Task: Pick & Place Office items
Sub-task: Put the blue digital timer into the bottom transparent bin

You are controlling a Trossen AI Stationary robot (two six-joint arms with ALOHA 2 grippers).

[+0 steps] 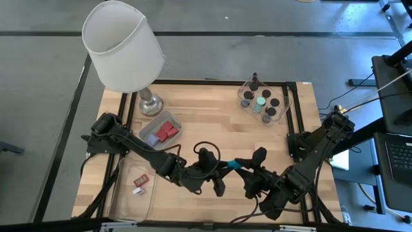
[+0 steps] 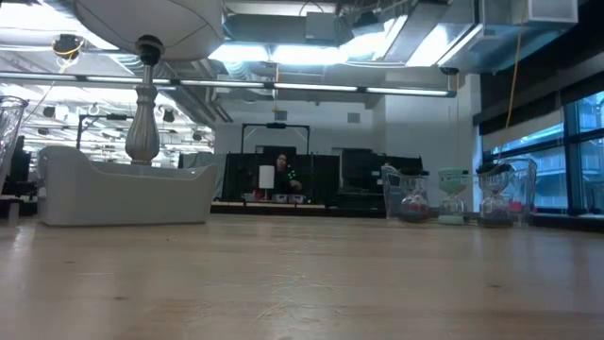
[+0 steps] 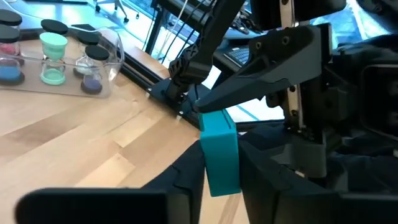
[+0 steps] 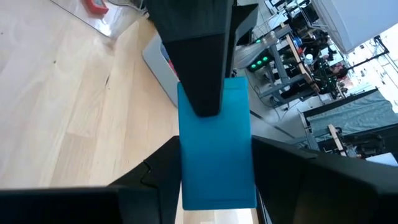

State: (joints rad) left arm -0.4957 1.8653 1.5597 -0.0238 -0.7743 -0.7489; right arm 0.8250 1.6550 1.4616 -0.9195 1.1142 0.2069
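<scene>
Inspection found both arms meeting above the near middle of the tabletop (image 1: pixel 212 116), with a flat teal piece (image 1: pixel 233 165) held between them. The left gripper (image 1: pixel 222 166) had its jaws closed on one end of that piece; the left wrist view showed the teal piece (image 3: pixel 221 158) upright between the dark fingers (image 3: pixel 186 180), with the right gripper (image 3: pixel 249 93) still part open around its other end. The right gripper (image 1: pixel 248 162) had its jaws still part open around the piece, and the right wrist view showed the teal piece (image 4: pixel 216 146) between its own fingers (image 4: pixel 283 171) while the left gripper (image 4: pixel 200 93) gripped the far edge. The piece was off the wood, clear of all trays.

At the far right, a clear tray (image 1: pixel 283 106) held dark round caps (image 1: pixel 266 94), one with a green top. A grey tray (image 1: pixel 149 134) beside the lamp (image 1: pixel 122 45) held red blocks (image 1: pixel 167 131). A clear tray (image 1: pixel 122 193) at the near left held a small red and white item (image 1: pixel 139 183).
</scene>
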